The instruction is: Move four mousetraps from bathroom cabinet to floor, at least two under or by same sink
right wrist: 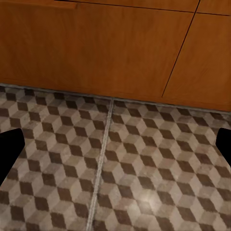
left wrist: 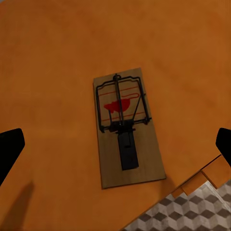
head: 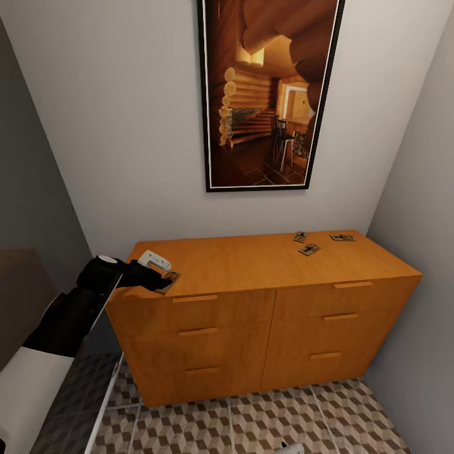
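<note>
The orange-brown cabinet point(head: 252, 302) stands against the wall. On its top lie several mousetraps: three near the back right point(head: 301, 237) point(head: 309, 250) point(head: 342, 238) and one at the front left corner point(head: 170, 277). My left gripper point(head: 159, 276) hovers over that corner trap. In the left wrist view the trap point(left wrist: 126, 127) lies flat between the wide-open gripper point(left wrist: 115, 147), whose dark fingertips point(left wrist: 9, 149) stand clear of it. My right gripper point(right wrist: 115, 147) is open and empty, low above the bathroom floor point(right wrist: 120, 163) in front of the cabinet drawers point(right wrist: 106, 48). The sink is out of view.
Grey walls point(head: 410, 189) close in on both sides of the cabinet. A tall framed picture point(head: 268, 94) hangs above it. Cube-patterned tiles point(head: 252, 422) run along the cabinet's front. The cabinet's edge point(left wrist: 207, 175) lies close beside the corner trap.
</note>
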